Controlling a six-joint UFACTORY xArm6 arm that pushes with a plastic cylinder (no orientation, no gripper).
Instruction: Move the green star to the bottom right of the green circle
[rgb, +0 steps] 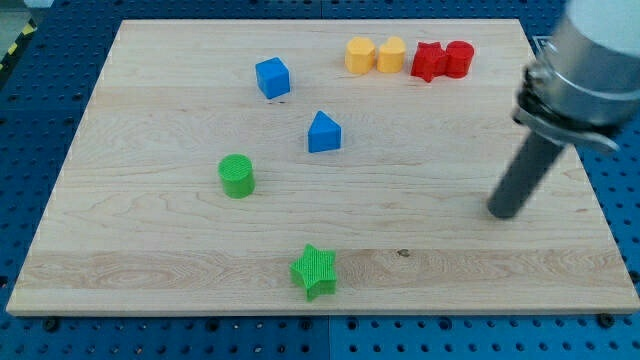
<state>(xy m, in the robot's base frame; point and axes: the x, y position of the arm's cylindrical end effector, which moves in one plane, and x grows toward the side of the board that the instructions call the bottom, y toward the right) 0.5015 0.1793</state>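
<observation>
I'm holding my tip (503, 212) well out on the board's (150, 260) right side, touching no block; being a bare rod, it has no fingers and nothing in its hold. The green star (315, 271) is sitting near the bottom edge, below and right of the green circle (237, 176), though well apart from it. I'm judging it wants nudging up-left, so I'm needing to come round beneath it.

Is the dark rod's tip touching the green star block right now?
Apart. The camera view shows my tip far toward the view's right of the green star, with bare wood between them.
</observation>
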